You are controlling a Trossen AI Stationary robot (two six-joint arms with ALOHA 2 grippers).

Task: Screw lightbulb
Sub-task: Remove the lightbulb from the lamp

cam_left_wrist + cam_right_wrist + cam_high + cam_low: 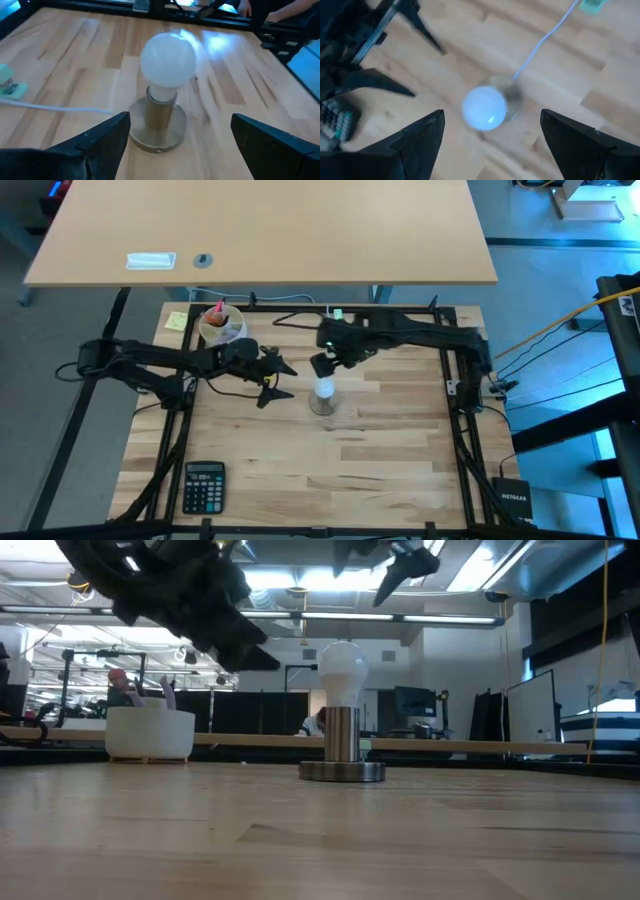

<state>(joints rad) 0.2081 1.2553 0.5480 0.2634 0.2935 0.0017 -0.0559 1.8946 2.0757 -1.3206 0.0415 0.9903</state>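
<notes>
Here we are seeing the lightbulb point(324, 389) standing upright in the socket base point(342, 771), which is resting flat on the tabletop point(380, 460); we judge the weighted base is keeping the bulb steady so it can be turned from above. Our right end effector point(322, 366) is hanging directly over the bulb with its fingers spread apart and gripping nothing, probably so it can drop around the glass and twist. Our left end effector point(272, 377) is hovering just beside the bulb, level with it, fingers also wide apart and empty; from its wrist view the bulb is sitting straight ahead between the two fingers point(95, 145). We think it is placed there to brace the base. The thin cord point(545, 37) is trailing away from the base, clear of both end effectors.
</notes>
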